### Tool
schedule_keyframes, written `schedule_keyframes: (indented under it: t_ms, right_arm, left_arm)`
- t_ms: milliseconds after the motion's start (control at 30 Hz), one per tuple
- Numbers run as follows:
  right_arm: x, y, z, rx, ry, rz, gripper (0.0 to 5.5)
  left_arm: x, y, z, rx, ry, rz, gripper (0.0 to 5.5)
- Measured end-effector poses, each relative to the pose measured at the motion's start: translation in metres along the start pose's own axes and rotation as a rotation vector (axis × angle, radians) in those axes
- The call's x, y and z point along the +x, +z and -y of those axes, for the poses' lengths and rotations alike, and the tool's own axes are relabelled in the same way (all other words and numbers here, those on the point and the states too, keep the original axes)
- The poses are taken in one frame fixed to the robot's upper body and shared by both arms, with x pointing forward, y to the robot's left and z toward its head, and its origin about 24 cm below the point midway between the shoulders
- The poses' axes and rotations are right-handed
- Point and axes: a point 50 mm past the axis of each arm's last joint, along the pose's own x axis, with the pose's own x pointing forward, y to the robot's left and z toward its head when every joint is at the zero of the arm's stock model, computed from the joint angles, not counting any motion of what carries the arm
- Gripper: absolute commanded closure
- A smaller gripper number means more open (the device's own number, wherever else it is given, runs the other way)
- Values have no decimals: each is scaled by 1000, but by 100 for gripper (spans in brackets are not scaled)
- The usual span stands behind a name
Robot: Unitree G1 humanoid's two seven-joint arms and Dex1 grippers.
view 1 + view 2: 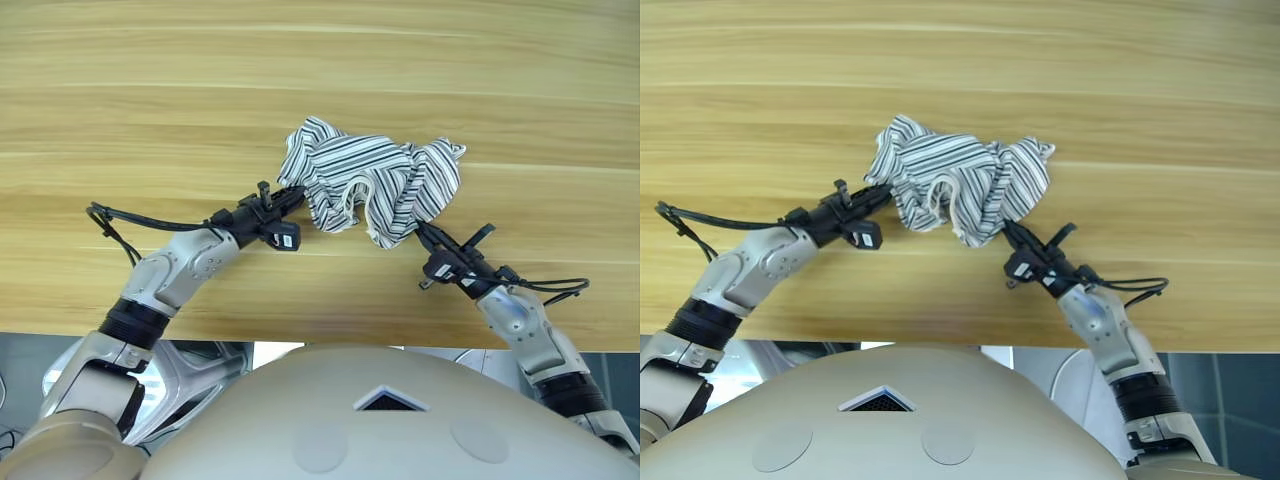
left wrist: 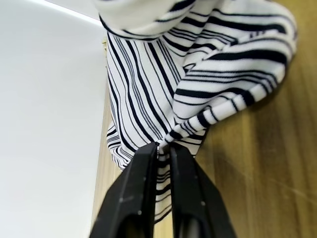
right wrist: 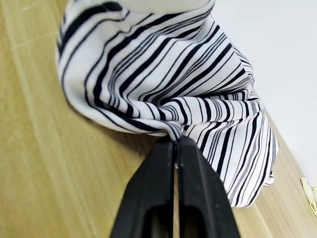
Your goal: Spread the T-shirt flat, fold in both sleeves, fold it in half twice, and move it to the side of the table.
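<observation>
Black fingers (image 3: 156, 173) tight on striped T-shirt (image 3: 163, 64) fold, wooden table (image 3: 39, 148) beneath.

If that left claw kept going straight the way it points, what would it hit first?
The left gripper is shut on the crumpled black-and-white striped T-shirt, so it would likely push straight into that bunched cloth.

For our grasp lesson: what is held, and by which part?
The T-shirt: left gripper pinches a fold at its left edge, right gripper one at its right.
</observation>
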Motion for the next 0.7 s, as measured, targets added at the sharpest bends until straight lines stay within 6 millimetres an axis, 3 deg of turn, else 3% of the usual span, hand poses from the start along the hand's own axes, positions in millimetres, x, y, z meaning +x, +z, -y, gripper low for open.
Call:
schedule_keyframes:
  t_ms: [200, 300, 467, 600, 700]
  right_arm:
    - [-2, 1, 0, 0, -2, 5, 550]
    - [-6, -2, 7, 19, -7, -2, 550]
    - [-18, -9, 65, -6, -63, 69, 550]
    - [-44, -9, 57, 20, 78, 103, 550]
    - [-68, 4, 43, 47, 224, 145, 550]
  left_arm:
    - [-4, -2, -1, -20, 10, -8, 548]
    - [-24, -7, 4, -122, 40, -55, 548]
    - [-55, 3, 12, -363, 117, -26, 548]
    - [-72, 27, 7, -469, 145, 145, 548]
    - [-83, 47, 8, -576, 175, 242, 548]
